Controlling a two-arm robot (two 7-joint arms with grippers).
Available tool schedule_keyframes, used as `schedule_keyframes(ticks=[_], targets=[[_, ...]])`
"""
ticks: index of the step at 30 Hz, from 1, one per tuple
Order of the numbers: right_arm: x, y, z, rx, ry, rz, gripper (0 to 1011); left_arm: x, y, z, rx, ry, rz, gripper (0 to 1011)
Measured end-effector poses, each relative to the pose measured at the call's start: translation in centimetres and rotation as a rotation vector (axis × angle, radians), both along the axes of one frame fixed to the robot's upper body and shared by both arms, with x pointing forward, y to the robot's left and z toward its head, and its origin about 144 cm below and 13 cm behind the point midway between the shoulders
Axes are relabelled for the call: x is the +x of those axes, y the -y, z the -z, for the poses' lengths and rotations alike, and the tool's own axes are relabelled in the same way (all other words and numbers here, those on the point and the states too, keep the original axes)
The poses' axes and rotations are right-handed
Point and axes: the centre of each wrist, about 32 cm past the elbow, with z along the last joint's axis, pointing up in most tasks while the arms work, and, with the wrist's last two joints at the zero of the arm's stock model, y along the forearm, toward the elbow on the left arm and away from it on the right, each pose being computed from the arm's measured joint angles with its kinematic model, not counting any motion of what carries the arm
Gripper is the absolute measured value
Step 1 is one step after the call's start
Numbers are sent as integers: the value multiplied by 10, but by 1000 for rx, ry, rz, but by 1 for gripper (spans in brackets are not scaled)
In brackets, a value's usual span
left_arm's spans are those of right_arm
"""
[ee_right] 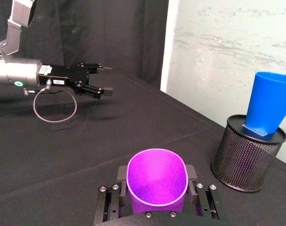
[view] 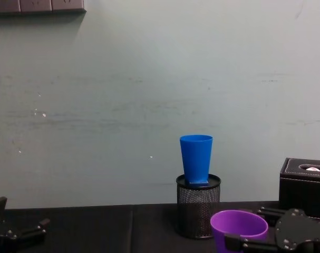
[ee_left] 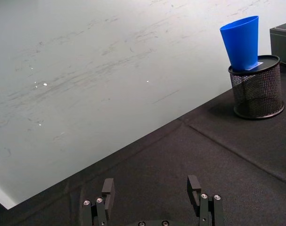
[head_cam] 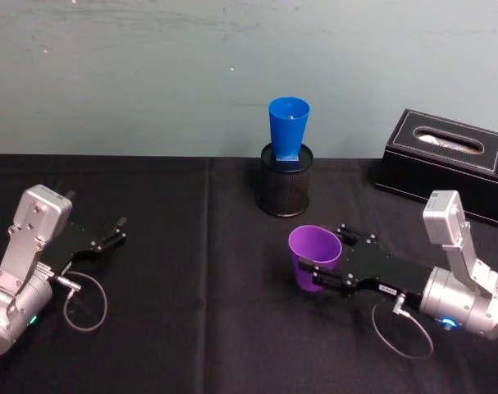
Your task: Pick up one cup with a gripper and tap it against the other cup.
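The purple cup [head_cam: 314, 254] sits upright on the black cloth, right of centre. My right gripper [head_cam: 326, 256] reaches in from the right and is shut on it. One finger lies on each side of the cup [ee_right: 157, 176], and its rim is squeezed slightly oval. I cannot tell whether its base touches the cloth. The blue cup [head_cam: 289, 127] stands on a black mesh pen holder [head_cam: 284, 185] at the back centre, beyond the purple cup and apart from it. My left gripper [head_cam: 117, 230] rests open and empty at the far left.
A black tissue box [head_cam: 445, 160] stands at the back right, close behind the right arm. A pale wall runs along the table's far edge. Cable loops hang from both wrists. Bare black cloth [head_cam: 199, 271] lies between the two grippers.
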Motion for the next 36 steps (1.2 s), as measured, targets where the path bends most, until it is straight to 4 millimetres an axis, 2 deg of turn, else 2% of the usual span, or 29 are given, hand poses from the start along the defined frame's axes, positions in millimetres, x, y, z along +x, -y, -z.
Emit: schedule_keyframes(ticks=[15, 36], targets=[[2, 0, 18, 58, -70, 13, 724, 0, 0, 0, 0, 0, 0, 1011], [3, -1, 22, 58, -92, 9, 726, 0, 0, 0, 0, 0, 0, 1012]])
